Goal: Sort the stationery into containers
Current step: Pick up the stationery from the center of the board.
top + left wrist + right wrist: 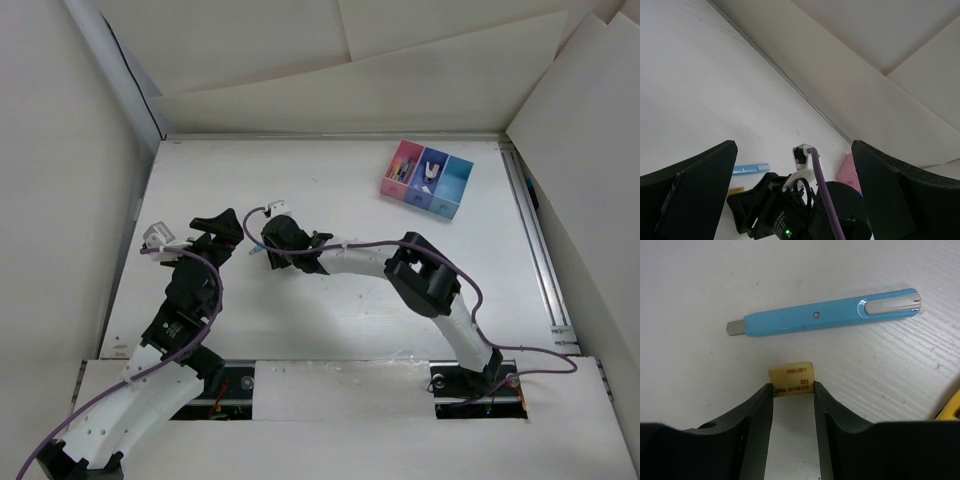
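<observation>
In the right wrist view a small yellow eraser (791, 379) lies on the white table. My right gripper (793, 389) has a fingertip against each of its sides. Just beyond the eraser lies a light blue pen-shaped cutter (825, 316). A yellow item (951, 410) shows at the right edge. From above, the right gripper (262, 245) is low at mid-table, and the left gripper (220, 228) is open close beside it. The left wrist view shows the blue cutter (750, 169) and the eraser (736, 190) next to the right wrist. The containers (447, 208) stand at the back right.
The right arm's wrist (805, 210) and purple cable (826, 200) fill the gap between my left fingers. White walls (300, 60) enclose the table. A metal rail (535, 240) runs along its right edge.
</observation>
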You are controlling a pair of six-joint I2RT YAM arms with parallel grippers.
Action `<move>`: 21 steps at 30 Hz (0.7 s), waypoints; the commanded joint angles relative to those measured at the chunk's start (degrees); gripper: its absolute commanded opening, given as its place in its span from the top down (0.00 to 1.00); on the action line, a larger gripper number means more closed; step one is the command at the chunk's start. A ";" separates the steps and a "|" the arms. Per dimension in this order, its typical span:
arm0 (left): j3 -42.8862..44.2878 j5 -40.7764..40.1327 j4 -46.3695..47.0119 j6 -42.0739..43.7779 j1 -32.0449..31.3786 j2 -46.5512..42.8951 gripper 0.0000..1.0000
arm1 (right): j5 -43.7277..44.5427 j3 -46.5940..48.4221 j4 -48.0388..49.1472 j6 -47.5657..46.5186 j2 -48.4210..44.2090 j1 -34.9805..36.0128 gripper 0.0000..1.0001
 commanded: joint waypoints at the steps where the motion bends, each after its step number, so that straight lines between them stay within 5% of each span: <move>1: -0.54 -0.71 0.83 -0.11 0.23 -0.41 0.01 | 1.69 2.09 -0.66 -0.44 1.26 0.53 0.60; 7: -0.54 -0.71 0.83 -0.11 0.23 0.11 0.01 | 3.54 1.56 0.04 0.27 -1.28 0.53 0.77; 14: -1.06 1.12 1.36 0.42 0.23 1.69 0.01 | 7.40 -4.85 1.89 1.32 -13.31 -1.22 0.79; 21: -1.06 7.43 5.21 2.70 0.23 5.56 0.03 | 10.65 -14.95 1.89 4.30 -26.06 -16.84 0.81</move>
